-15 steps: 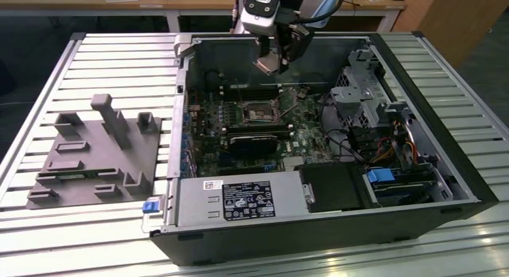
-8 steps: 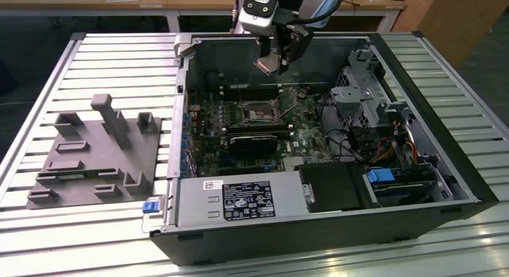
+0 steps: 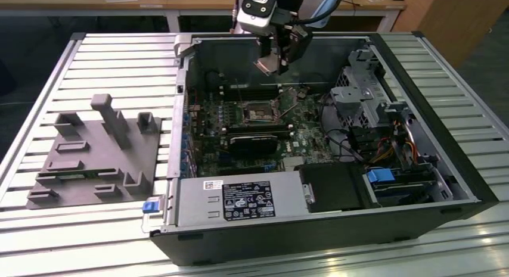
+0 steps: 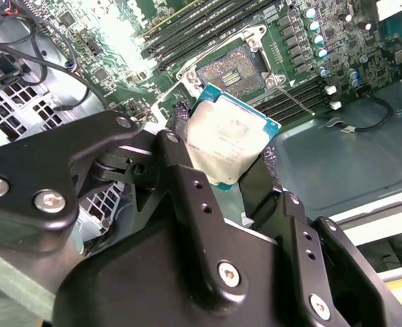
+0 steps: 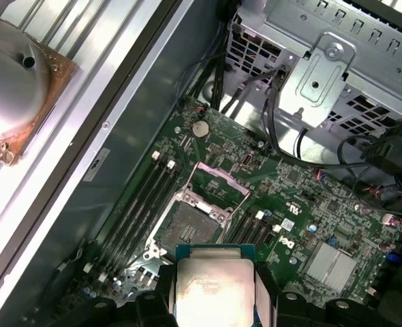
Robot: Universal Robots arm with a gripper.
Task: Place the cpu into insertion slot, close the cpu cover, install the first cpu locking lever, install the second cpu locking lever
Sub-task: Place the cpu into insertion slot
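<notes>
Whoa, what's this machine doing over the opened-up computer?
A robot arm's gripper has its jaws shut on the cpu, a small silver-topped chip, and holds it in the air above the motherboard inside the open computer case. Below it, the insertion slot sits empty and the cpu cover is swung up out of the way. The chip is not yet seated.

Silver-grey cpu (image 4: 232, 136) edged in teal; dark green circuit board (image 5: 303, 197).
</notes>
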